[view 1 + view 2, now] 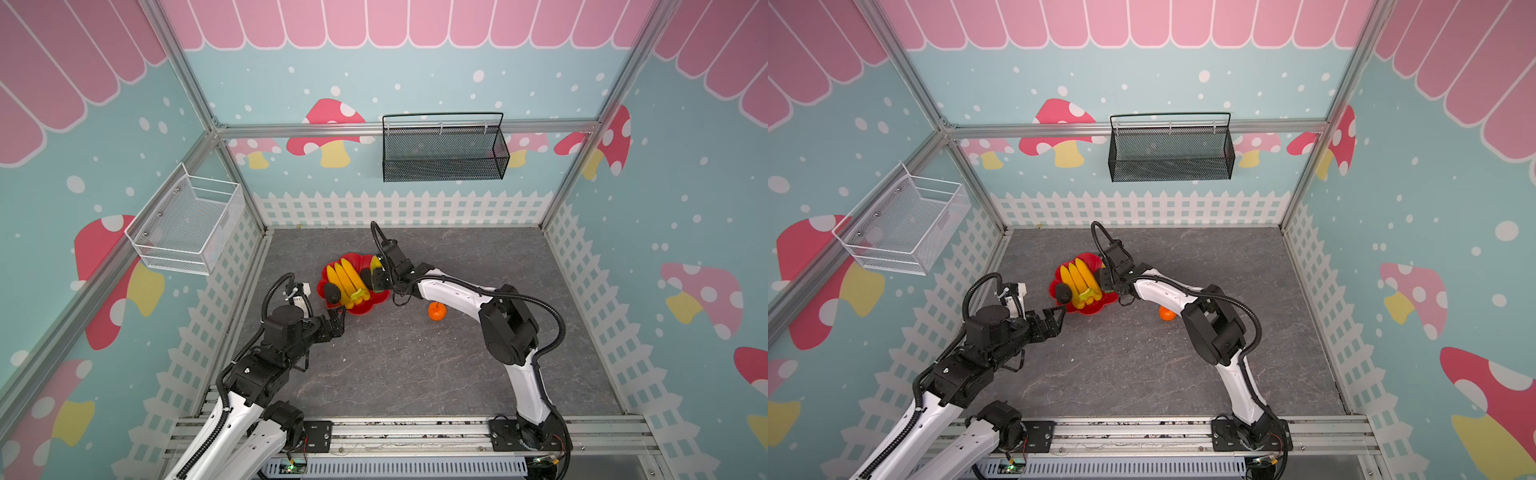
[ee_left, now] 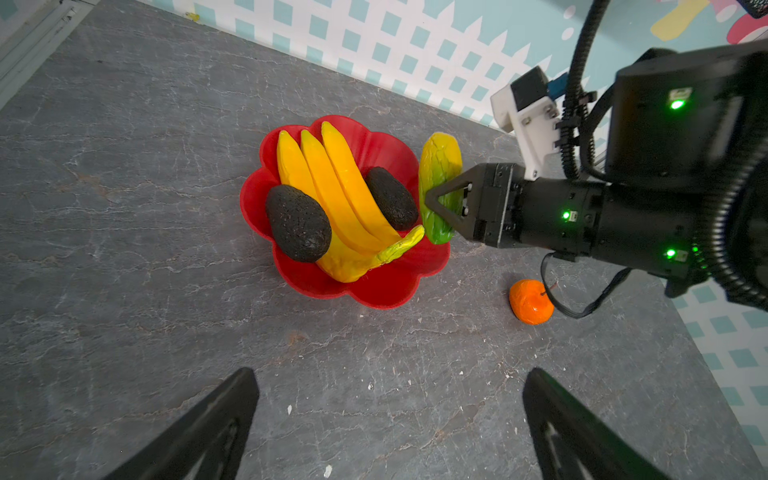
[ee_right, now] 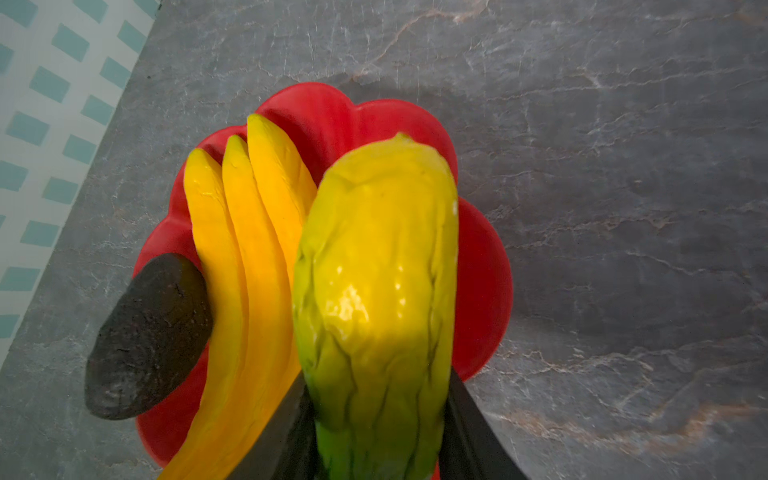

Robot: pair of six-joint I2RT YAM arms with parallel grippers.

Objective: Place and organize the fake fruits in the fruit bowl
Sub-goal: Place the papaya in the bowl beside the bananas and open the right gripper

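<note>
Fruit bowl (image 2: pixel 386 291), a shallow glossy red dish with a scalloped petal rim, sits on the grey, marble-veined worktop (image 2: pixel 124 208) near the left wall. Inside it a smooth yellow three-banana bunch (image 2: pixel 332 195) lies across the middle, its greenish stem pointing toward the right arm. A dark, bumpy avocado (image 2: pixel 297 224) leans against one flank of the bunch and over the rim. A second avocado (image 2: pixel 392 197) rests against the other flank.

The right end effector (image 2: pixel 436 201) is clamped on the green end of a glossy green-yellow oblong fruit (image 3: pixel 374 291) with a wrinkled skin. This fruit hangs over the rim just beside the second avocado; whether they touch cannot be told.

A small orange (image 2: pixel 532 301) lies on the worktop outside the bowl, under the right forearm, with a black cable looping close to it.

The left end effector (image 2: pixel 391 374) hovers near the bowl with its fingers spread wide and nothing between them.

A black mesh basket (image 1: pixel 444 158) hangs on the back wall and a white wire basket (image 1: pixel 187 224) on the left wall.
</note>
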